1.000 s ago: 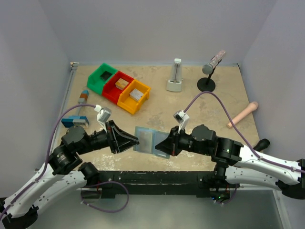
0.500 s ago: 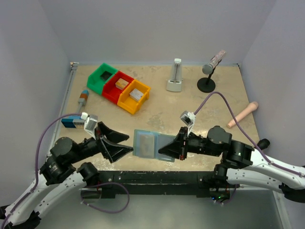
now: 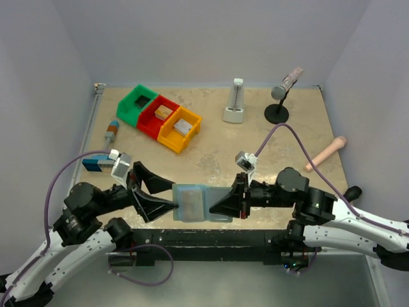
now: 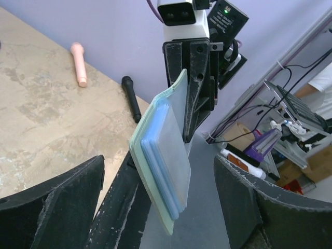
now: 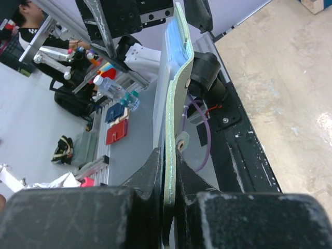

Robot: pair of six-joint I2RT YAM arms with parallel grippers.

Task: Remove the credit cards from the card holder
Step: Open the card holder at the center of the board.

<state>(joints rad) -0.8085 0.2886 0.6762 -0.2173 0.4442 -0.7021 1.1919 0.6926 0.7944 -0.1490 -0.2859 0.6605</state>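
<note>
Right gripper (image 3: 216,205) is clenched on the card holder's (image 3: 198,203) right panel, holding it over the table's (image 3: 255,147) near edge. Left gripper (image 3: 172,195) gapes wide, its fingers flanking the holder's left edge, where a pale blue credit card (image 4: 167,150) sits in the pocket. Coloured bins (image 3: 146,123) stand well behind.

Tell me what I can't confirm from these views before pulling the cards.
- Left wrist: credit cards show as slanted blue layers; count unclear.
- Top view: card holder pale; cards not separable.
- Right wrist: holder edge-on in the right hand; both faces hidden.
</note>
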